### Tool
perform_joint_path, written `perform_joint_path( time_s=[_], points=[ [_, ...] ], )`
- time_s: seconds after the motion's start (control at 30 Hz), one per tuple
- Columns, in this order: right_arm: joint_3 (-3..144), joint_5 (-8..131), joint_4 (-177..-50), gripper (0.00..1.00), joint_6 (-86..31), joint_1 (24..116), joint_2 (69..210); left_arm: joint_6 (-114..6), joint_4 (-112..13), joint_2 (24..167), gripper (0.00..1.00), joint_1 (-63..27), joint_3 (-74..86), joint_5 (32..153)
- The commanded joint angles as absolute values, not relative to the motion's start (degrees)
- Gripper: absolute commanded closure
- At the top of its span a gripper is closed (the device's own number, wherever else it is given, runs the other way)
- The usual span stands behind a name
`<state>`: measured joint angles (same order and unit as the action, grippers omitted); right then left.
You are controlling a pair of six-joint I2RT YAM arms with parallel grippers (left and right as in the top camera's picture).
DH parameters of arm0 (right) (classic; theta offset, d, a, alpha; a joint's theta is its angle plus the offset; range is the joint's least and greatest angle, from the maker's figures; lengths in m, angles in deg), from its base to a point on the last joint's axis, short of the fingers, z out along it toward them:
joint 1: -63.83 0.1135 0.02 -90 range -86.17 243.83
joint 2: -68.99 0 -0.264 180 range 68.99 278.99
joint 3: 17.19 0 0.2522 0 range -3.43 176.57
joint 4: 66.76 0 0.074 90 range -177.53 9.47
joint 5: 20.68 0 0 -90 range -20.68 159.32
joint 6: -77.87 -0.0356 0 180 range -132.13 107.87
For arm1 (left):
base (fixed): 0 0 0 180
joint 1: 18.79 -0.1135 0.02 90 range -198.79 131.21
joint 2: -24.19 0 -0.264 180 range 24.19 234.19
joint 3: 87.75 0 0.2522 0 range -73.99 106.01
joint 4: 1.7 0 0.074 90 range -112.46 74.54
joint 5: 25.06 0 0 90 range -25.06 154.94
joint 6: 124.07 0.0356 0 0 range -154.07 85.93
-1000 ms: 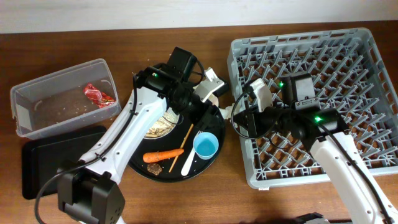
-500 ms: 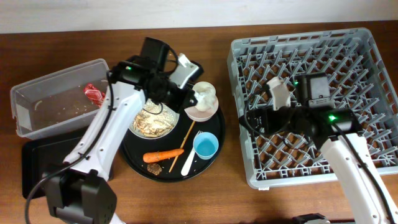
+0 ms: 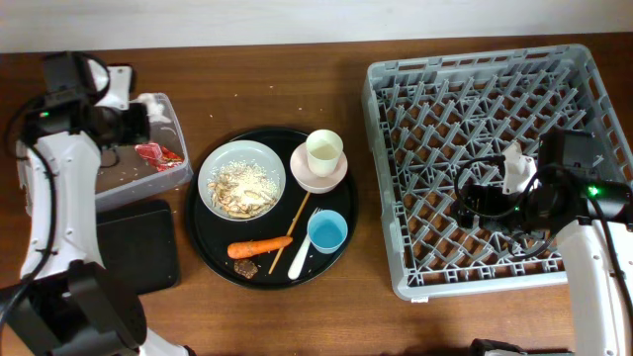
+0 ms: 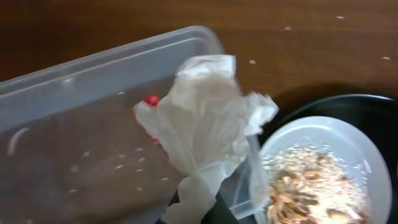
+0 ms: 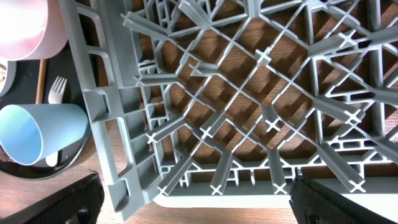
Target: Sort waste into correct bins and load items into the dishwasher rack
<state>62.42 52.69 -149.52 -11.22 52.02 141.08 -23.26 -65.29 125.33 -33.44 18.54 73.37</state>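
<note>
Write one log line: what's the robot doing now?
left pincer: shut on white tissue above clear tub | right pincer: open, empty, over rack

Desk [image 3: 267, 316]: brown wood with reddish tone, grain running left to right, fills nearly all of overhead view. Surface smooth, faint sheen. Wall [image 3: 297, 20]: plain off-white strip along far edge of desk. Few pale specks [image 4: 287, 27] scattered on wood, clearest in left wrist view. Same wood visible in lower left corner of right wrist view. Light soft, even; shadows short, blurred.
</note>
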Motion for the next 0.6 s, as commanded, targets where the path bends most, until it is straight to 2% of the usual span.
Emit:
perform_joint_path(
  time_s=[0.0, 0.03, 0.1, 0.2, 0.33, 0.5, 0.57],
  points=[
    [63.57, 53.53, -149.74, 0.01, -10.96, 51.75, 140.43, -24.42, -65.02, 127.89, 0.80, -35.45, 18.74, 70.75],
    [63.57, 53.50, -149.78, 0.01, -10.96, 51.75, 140.43, -24.97, -65.22, 128.70, 0.68, -35.76, 18.74, 69.24],
    [63.57, 53.50, -149.76, 0.01, -10.96, 51.75, 140.43, -29.69, -65.59, 129.37, 0.27, -35.84, 18.74, 63.47],
    [63.57, 53.50, -149.78, 0.01, -10.96, 51.75, 140.43, -33.06, -65.61, 129.39, 0.07, -35.82, 18.76, 60.60],
    [63.57, 53.53, -149.80, 0.01, -10.96, 51.75, 140.43, -33.45, -66.12, 129.39, 0.09, -35.41, 18.76, 65.94],
    [63.57, 53.53, -150.28, 0.01, -10.94, 51.75, 140.43, -36.58, -67.17, 129.39, 0.50, -30.40, 18.76, 71.45],
    [63.57, 53.53, -150.24, 0.01, -10.94, 51.75, 140.43, -37.10, -67.06, 129.39, 0.51, -27.54, 18.74, 75.31]
  ],
)
